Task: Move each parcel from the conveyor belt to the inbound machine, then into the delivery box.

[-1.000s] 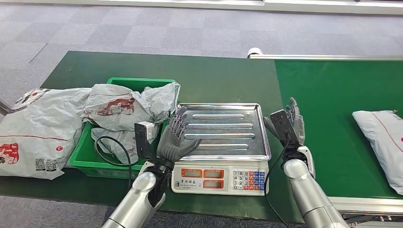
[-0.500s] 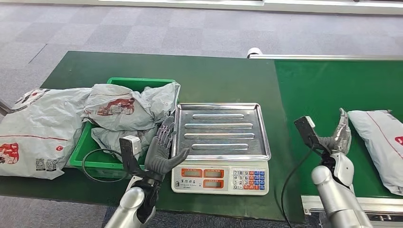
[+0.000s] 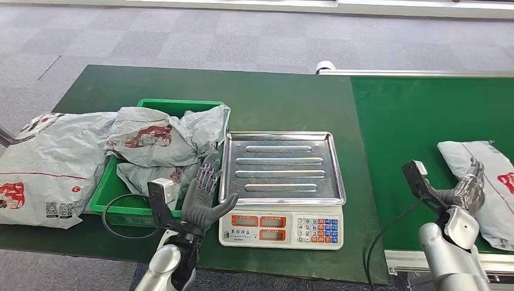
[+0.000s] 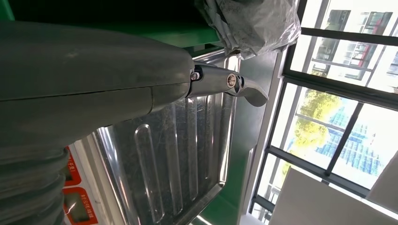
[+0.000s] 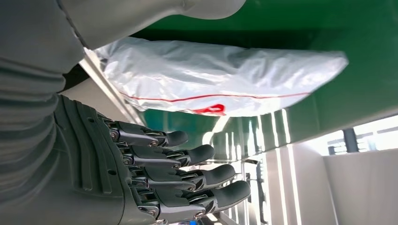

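Head view | right hand (image 3: 468, 193) spread, holding nothing, beside parcel (image 3: 485, 182) on conveyor belt (image 3: 418, 115) | left hand (image 3: 203, 197) spread, holding nothing, by scale tray (image 3: 282, 167) | risk: slick bag may slip from a shallow grasp.

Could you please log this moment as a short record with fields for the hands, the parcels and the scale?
left hand: left hand open, by the scale's near left corner, holding nothing
right hand: right hand open at the parcel's near edge; contact unclear
belt parcel: white parcel lying on the conveyor belt
scale: steel tray bare
box: green box holds grey parcels
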